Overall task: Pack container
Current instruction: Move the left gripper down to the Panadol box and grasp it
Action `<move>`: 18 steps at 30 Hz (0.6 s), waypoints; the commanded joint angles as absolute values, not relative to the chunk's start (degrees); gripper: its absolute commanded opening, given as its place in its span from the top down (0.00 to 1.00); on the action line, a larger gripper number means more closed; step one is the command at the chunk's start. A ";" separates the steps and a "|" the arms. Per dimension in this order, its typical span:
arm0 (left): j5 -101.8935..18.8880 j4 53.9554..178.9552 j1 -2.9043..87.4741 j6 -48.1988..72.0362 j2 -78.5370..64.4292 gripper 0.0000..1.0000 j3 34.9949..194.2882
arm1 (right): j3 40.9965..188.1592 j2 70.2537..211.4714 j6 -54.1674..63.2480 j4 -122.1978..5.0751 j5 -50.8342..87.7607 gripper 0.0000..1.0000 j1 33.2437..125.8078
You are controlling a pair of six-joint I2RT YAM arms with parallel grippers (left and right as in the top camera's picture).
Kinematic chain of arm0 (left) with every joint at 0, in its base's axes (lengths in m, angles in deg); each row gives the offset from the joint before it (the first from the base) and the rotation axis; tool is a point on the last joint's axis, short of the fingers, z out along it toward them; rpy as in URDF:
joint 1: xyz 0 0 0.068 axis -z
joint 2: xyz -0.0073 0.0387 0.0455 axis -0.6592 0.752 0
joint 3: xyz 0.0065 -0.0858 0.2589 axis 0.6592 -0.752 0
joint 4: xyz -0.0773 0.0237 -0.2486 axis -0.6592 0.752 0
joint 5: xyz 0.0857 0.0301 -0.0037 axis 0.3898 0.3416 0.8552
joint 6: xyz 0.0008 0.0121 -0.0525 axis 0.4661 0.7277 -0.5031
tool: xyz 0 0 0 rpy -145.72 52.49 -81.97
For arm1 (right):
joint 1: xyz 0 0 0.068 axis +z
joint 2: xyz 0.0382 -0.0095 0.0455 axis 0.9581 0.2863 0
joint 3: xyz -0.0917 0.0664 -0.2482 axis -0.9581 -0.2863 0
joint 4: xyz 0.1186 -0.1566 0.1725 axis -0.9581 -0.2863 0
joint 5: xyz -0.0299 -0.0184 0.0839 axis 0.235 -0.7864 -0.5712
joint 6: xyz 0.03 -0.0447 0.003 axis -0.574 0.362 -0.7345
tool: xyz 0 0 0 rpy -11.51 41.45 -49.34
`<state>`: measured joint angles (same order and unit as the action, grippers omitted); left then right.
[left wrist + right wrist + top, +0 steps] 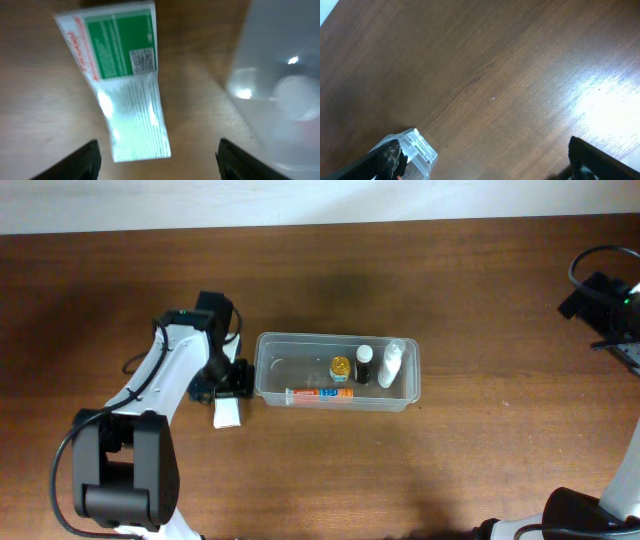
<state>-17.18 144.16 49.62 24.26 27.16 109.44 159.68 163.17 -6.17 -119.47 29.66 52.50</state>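
The clear container [265, 375] stands mid-table. In it are an orange tube [320, 394], a yellow-capped bottle [341, 367], a black bottle [364, 365] and a white bottle [391, 364]. My left gripper [226, 383] is open just left of the container, over a white and green tube [228, 413] lying on the table. In the left wrist view the tube [125, 85] lies flat ahead of the open jaws [157, 165], with the container wall [280, 75] to the right. My right gripper [485, 170] is open and empty, far off at the table's right edge [592, 295].
The right wrist view shows bare wood and a clear piece on the gripper's finger at lower left. The table's far edge meets a pale wall [320, 200] at the top of the overhead view.
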 commanded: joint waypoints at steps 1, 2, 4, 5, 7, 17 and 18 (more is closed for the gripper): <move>-20.13 141.10 49.64 23.54 27.47 0.26 105.94 | 159.72 163.17 -5.99 -119.47 30.17 0.02 52.28; -20.13 140.55 49.64 23.54 27.47 0.26 105.48 | 159.72 163.17 -5.99 -119.47 30.17 0.02 52.28; -19.73 139.18 49.64 23.56 27.47 0.26 104.30 | 159.72 163.17 -5.99 -119.47 30.17 0.02 52.28; -19.21 138.74 49.64 23.54 27.47 0.26 103.93 | 159.72 163.17 -5.99 -119.47 30.19 0.02 52.28; -18.01 137.56 49.62 23.54 27.47 0.26 102.84 | 159.72 163.17 -5.99 -119.47 30.19 0.02 52.28; -16.74 133.38 46.89 23.23 27.47 0.28 100.39 | 159.72 163.17 -5.99 -119.47 30.17 0.02 52.28; -17.04 133.12 46.80 23.05 27.47 0.31 100.39 | 159.72 163.17 -5.99 -119.47 30.19 0.02 52.28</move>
<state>-16.67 133.84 47.72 23.93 27.16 100.76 159.68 163.17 -6.19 -119.47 29.66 52.50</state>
